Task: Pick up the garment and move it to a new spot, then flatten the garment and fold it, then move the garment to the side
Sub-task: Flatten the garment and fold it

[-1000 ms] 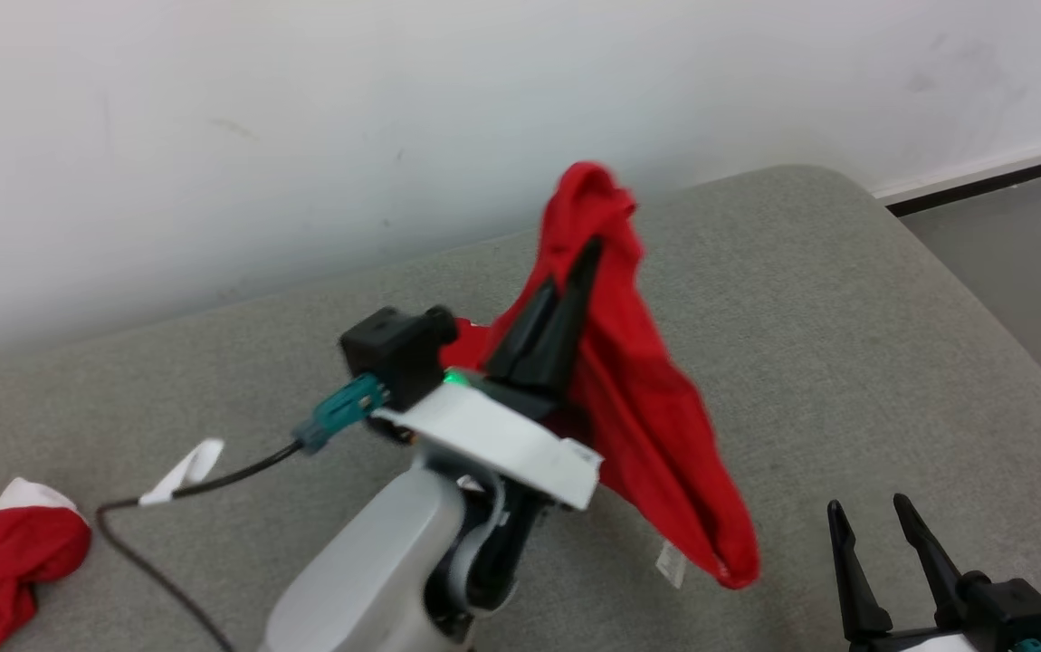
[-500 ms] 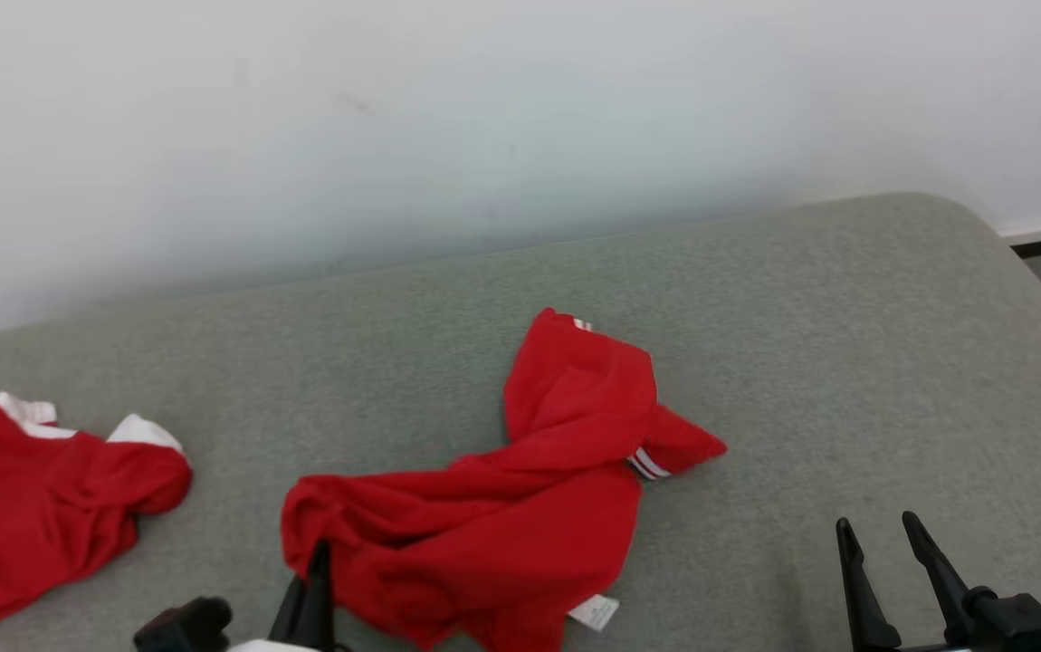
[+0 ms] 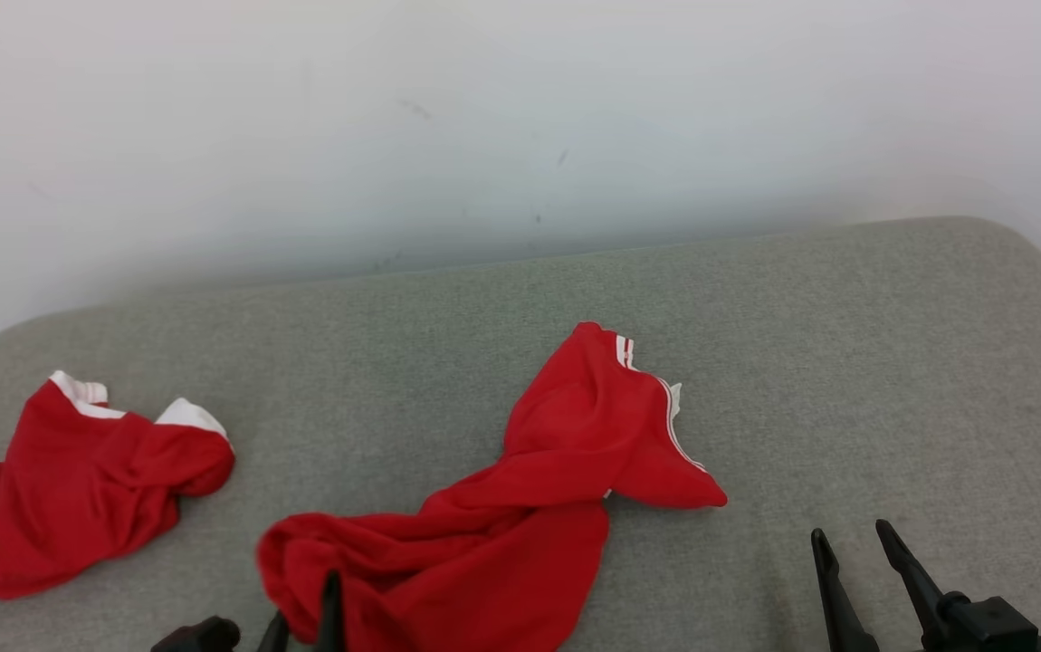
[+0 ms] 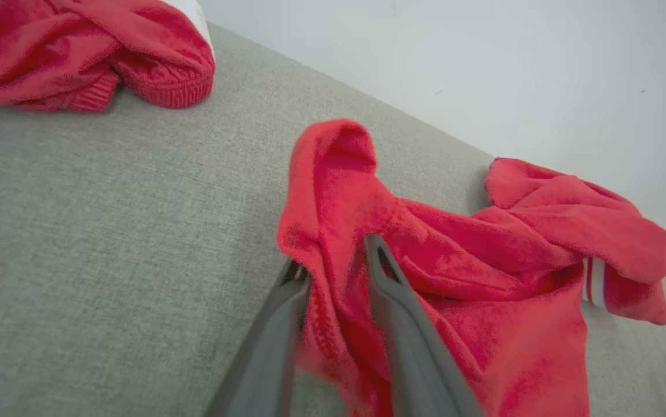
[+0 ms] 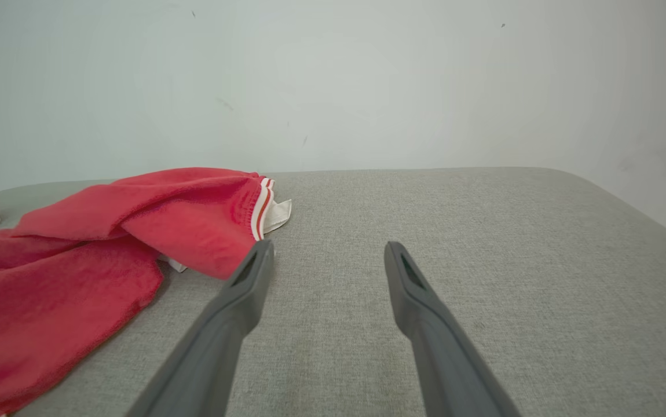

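Observation:
The red garment [image 3: 520, 534] with white-striped trim lies crumpled on the grey padded surface [image 3: 846, 362], centre front in the head view. My left gripper [image 3: 308, 607] sits low at its near-left end. In the left wrist view that gripper [image 4: 333, 258] has its fingers parted, with a fold of the garment [image 4: 483, 260] still lying between them. My right gripper [image 3: 850, 532] stands open at the lower right, off the cloth. In the right wrist view the right gripper [image 5: 328, 248] holds nothing, with the garment [image 5: 78, 243] just left of its left finger.
A second red piece of clothing [image 3: 77, 489] with white cuffs lies bunched at the far left, and it also appears in the left wrist view [image 4: 78, 46]. A white wall [image 3: 520, 136] runs behind the surface. The surface's rounded right corner [image 3: 1036, 244] is at the back.
The garment hung in the air from my raised left gripper; now it lies on the surface. The left arm has dropped low and its fingers have parted. The head camera has shifted.

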`<state>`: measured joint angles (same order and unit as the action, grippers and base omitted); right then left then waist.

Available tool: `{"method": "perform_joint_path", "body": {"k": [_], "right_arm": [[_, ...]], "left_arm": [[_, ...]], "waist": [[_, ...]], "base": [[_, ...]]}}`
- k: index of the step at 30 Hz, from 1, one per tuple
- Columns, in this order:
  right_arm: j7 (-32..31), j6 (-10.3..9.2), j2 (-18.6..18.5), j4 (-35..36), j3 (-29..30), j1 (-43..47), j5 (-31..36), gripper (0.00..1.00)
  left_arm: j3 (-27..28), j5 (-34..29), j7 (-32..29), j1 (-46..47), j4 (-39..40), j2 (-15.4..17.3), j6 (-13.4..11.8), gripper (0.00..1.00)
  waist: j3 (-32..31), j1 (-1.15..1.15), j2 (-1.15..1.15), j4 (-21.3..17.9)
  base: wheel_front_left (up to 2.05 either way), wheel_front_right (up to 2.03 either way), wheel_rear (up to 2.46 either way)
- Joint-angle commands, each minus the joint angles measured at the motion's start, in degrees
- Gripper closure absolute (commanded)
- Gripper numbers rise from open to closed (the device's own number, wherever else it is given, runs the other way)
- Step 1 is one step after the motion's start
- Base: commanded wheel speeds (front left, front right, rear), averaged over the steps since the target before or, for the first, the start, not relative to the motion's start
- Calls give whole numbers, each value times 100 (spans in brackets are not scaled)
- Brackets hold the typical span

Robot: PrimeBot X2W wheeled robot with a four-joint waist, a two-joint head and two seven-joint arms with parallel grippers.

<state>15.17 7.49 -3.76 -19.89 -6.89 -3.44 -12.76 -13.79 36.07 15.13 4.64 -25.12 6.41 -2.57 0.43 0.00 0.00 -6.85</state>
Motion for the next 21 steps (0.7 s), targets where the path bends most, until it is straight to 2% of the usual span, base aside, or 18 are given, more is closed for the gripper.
{"method": "perform_joint_path", "body": {"k": [1, 4, 8, 13, 14, 21], "right_arm": [[-3, 0, -16, 0, 4, 2, -30, 0], [-3, 0, -6, 5, 33, 73, -38, 0], [-3, 0, 5, 34, 98, 133, -39, 0], [-3, 0, 18, 40, 108, 119, -26, 0], [-3, 0, 18, 40, 108, 119, -26, 0], [-3, 0, 33, 45, 74, 29, -28, 0]], "left_arm": [[-40, -134, -4, 46, -71, 86, 1, 0], [-71, -243, -57, -84, -35, 214, -107, 0], [-124, -395, -280, -362, 388, 443, -334, 0], [-345, -852, -1005, -748, 1264, 902, -833, 0], [-345, -852, -1005, -748, 1264, 902, -833, 0], [-360, -1249, -1608, -980, 3018, 1287, -1371, 0]], "waist": [[9, 0, 0, -42], [23, 0, 0, -105], [43, 0, 0, -162], [59, 0, 0, -210], [59, 0, 0, -210], [89, 0, 0, -318]], "base": [[0, 0, 0], [0, 0, 0], [0, 0, 0], [0, 0, 0], [0, 0, 0], [0, 0, 0]]}}
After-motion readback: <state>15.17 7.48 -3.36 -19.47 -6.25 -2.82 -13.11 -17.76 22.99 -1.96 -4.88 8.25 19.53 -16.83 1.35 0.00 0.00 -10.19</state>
